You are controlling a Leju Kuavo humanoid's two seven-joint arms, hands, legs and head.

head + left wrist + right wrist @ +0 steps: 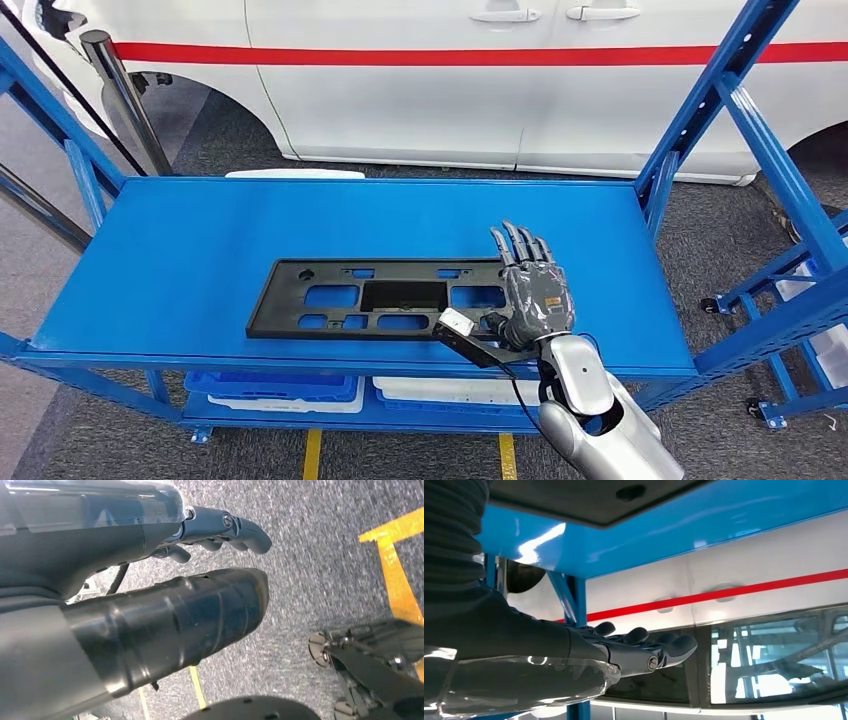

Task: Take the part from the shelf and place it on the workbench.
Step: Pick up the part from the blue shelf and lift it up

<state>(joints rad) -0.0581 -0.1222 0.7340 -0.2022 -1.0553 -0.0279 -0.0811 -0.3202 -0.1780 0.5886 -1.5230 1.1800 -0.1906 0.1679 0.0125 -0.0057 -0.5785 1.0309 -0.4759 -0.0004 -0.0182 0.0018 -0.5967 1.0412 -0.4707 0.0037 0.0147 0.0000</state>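
Black part (385, 298) lying flat on blue shelf (180, 250), near front edge. Right hand (532, 290) spread flat over its right end, fingers straight, apparently holding nothing yet; contact hard to judge. Left hand (220, 530) hanging over floor, fingers loosely apart. Risk: long part gripped at one end may tilt, slip, or catch on shelf post.
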